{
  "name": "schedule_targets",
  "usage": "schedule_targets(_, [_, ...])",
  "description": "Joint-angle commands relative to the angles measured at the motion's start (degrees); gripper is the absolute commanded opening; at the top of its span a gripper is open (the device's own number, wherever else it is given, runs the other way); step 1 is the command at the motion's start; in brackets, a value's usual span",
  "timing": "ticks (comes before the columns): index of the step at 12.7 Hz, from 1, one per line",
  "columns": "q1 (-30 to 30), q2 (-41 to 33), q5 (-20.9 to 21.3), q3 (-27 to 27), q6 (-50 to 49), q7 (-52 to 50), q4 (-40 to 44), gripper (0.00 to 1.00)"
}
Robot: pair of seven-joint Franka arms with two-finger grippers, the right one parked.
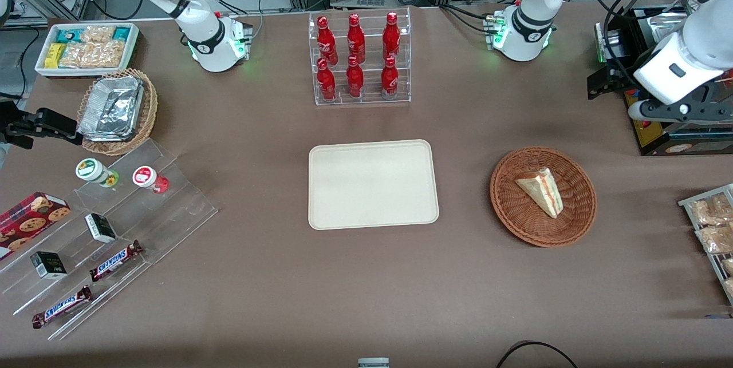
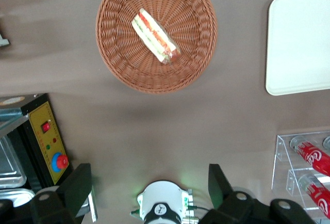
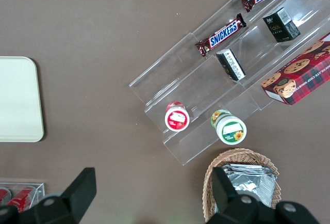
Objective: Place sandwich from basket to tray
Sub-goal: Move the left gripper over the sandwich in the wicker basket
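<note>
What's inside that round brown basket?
One sandwich lies in the basket; whatever is under it is hidden. The gripper hangs open above the table, away from it.

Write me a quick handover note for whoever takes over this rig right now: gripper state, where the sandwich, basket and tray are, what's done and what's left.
Gripper: open, holding nothing, raised above the table at the working arm's end, not over the basket.
Sandwich: lying in the basket, untouched.
Basket: on the table beside the tray, apart from it.
Tray: flat on the table, nearer the front camera than the bottle rack, nothing on it.
Done: nothing yet.
Left: move over the basket, grasp the sandwich, lift it, carry it to the tray, set it down and release.
</note>
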Motion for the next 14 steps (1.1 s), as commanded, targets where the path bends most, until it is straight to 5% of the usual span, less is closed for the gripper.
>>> schedule_targets(1, [1.24,-0.67,-0.69,-1.14,-1.73,-0.55,1.55,1.00])
schedule_targets(8, [2.56,2.14,-1.05,-0.35,4.94,-0.38,-3.00,1.00])
schedule_targets(14, [2.48,2.31,-0.26,-0.44,17.58,-1.60,-15.04,1.00])
